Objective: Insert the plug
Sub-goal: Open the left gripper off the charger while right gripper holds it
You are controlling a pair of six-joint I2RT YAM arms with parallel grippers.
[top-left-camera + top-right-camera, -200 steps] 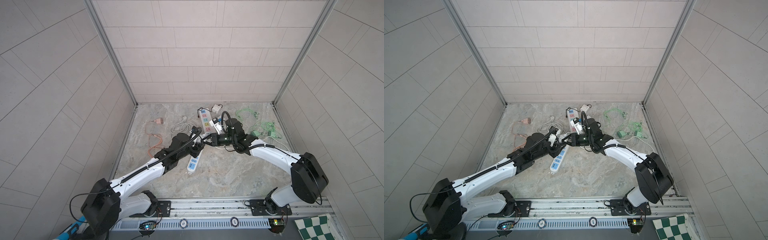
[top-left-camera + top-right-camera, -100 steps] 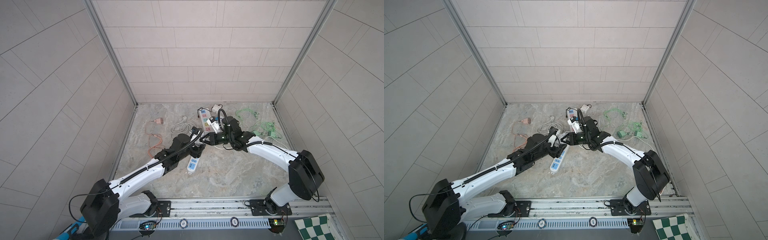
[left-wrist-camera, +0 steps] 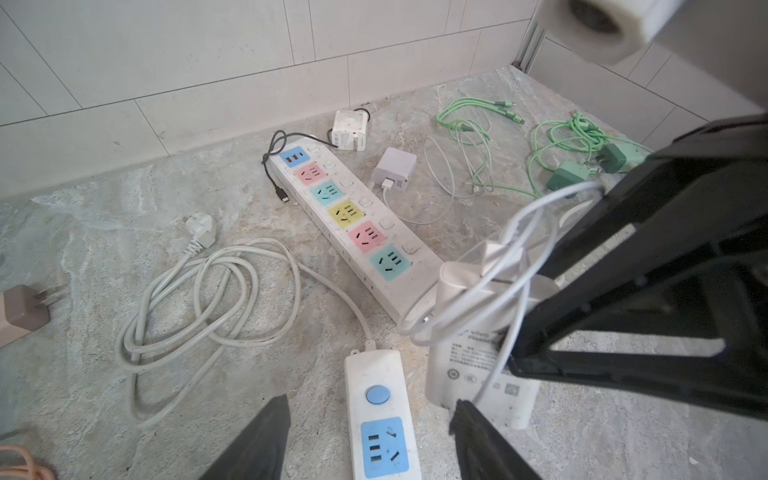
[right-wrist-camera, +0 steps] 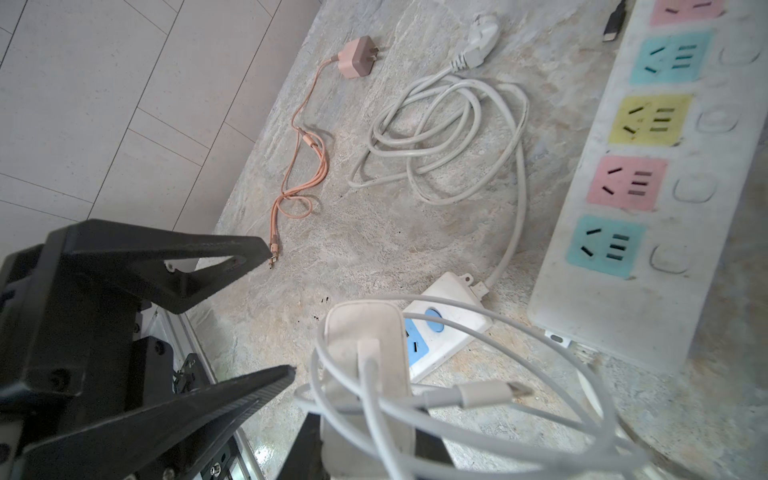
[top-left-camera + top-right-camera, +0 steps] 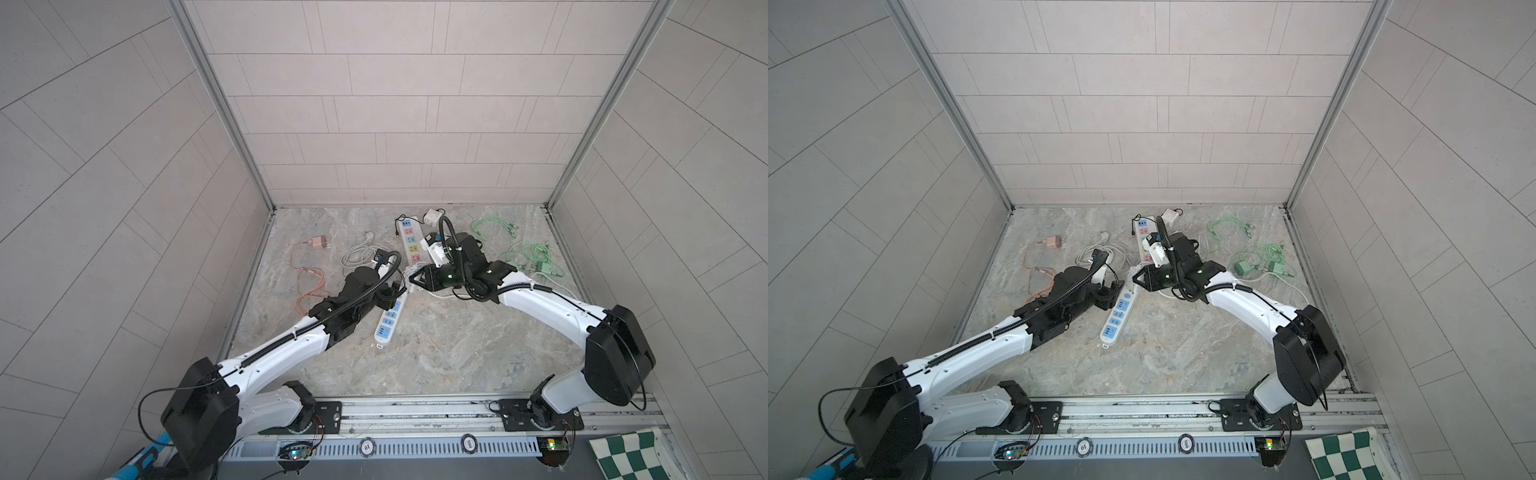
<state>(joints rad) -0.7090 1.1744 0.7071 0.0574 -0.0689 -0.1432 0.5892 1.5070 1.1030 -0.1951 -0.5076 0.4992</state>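
**Right gripper** (image 5: 412, 279): clenched on the white charger (image 4: 353, 328), which is pinched between its fingers. A loose white cable (image 4: 478, 392) is looped around the charger body and hangs past the fingertips.

**Left gripper** (image 3: 372, 402): released, with nothing between its jaws. It is faced tip to tip by the right gripper, just apart from it.

**Blue-socket power strip** (image 3: 380, 415): laid flat on the stone-patterned surface (image 3: 83, 395), under the left gripper's gap and just below the held charger. Contact with the charger cannot be told.

**Multicoloured power strip** (image 3: 353, 216): laid beyond both grippers, its near end beside the charger.

**Coiled white cord** (image 3: 208, 291): spread beside the left gripper and joined to the blue-socket strip.

**Green cables** (image 3: 465, 124): heaped beyond the right gripper, well apart from it.
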